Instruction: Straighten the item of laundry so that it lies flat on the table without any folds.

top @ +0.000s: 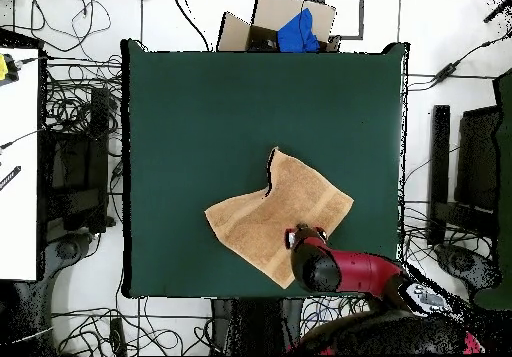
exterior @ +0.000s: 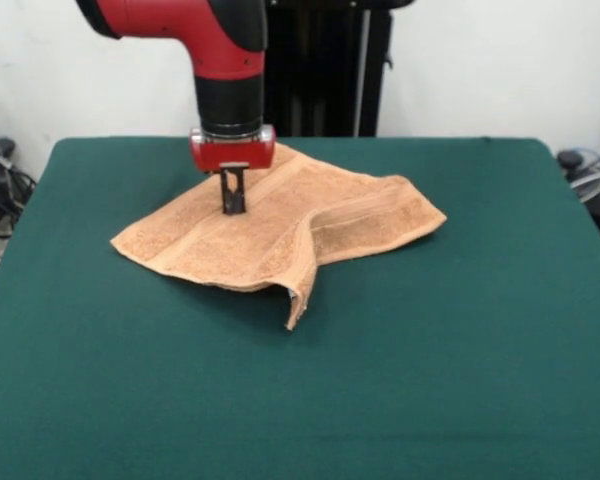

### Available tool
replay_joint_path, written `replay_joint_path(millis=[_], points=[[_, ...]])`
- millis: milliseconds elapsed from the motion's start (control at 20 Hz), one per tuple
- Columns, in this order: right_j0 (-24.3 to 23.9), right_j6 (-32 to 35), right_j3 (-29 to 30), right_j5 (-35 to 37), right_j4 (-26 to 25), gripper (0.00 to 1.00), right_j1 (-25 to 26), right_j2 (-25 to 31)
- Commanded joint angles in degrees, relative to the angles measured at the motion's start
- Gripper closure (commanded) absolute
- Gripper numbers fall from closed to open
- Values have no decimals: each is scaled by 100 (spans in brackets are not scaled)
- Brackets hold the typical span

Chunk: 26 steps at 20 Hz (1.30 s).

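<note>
The peach-orange towel (exterior: 280, 230) lies on the far middle of the green table (exterior: 430, 350), spread out but rumpled. A raised ridge runs across its right half, and its front corner (exterior: 298, 310) is folded and stands up off the cloth. My gripper (exterior: 233, 207) comes straight down from the red arm onto the towel's far left part, with its fingers close together and their tips pinching the cloth. In the overhead view the towel (top: 270, 213) sits near the table's (top: 220, 103) robot-side edge, and the gripper (top: 292, 237) is over the towel's lower right part.
A cardboard box (top: 285, 28) with something blue in it stands beyond the table's far edge. Cables lie on the floor all around the table. A white desk (top: 18, 163) is at the left. Wide bare felt surrounds the towel.
</note>
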Motion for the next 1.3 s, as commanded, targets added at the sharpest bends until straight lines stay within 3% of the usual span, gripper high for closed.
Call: replay_joint_path(millis=[50,400,1300], points=[[-391,-176,-1077,933,-358,100,267,-220],[-672,-365,-1167,1120,-495,100,341,-23],[-860,-423,-1185,1346,-719,100,267,104]])
